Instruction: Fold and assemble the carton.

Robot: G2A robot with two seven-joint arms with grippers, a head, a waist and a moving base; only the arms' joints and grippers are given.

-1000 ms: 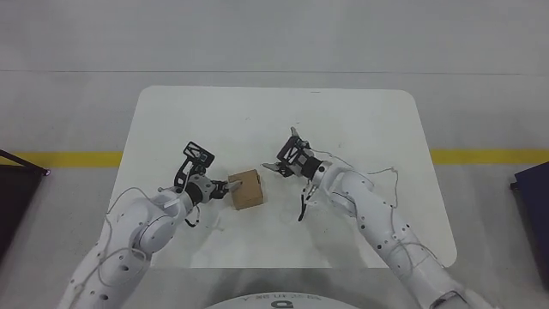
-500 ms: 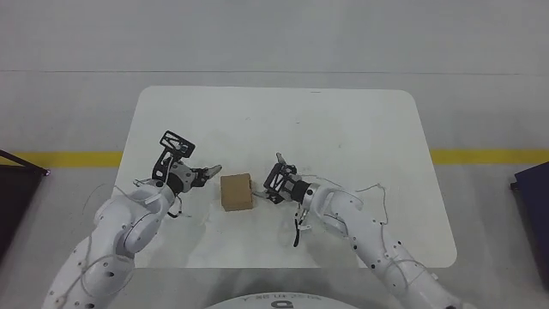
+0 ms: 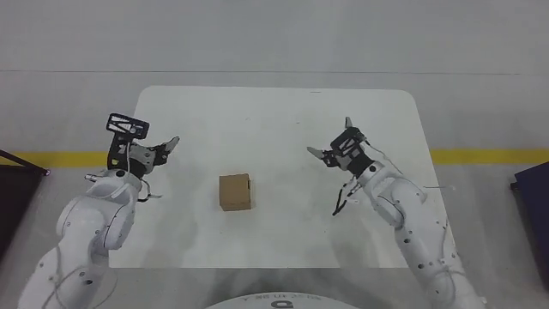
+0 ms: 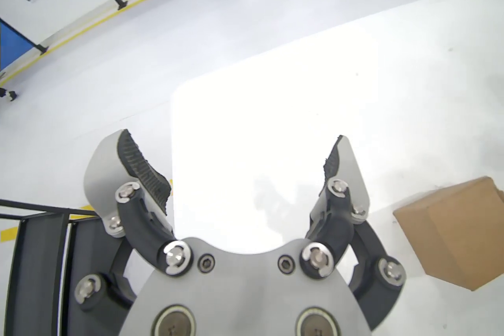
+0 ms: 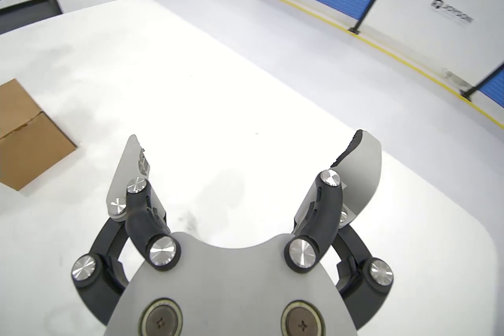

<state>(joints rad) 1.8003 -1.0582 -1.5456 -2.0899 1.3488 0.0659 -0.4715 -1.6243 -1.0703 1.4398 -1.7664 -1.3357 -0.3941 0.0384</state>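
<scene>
Left gripper [image 4: 230, 140] and right gripper [image 5: 246, 136] now away from one carton [image 3: 235, 191], both wide-open, empty.

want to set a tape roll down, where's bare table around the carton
Bare: the far half of the table beyond the carton, and the gaps from the carton to the open left gripper and to the open right gripper. Crowded along both side edges, by the grippers.

There's the carton [image 3: 235, 191], a small brown cardboard box, flaps closed on top, sitting flat on the table [image 3: 283, 124], a little left of centre.
</scene>
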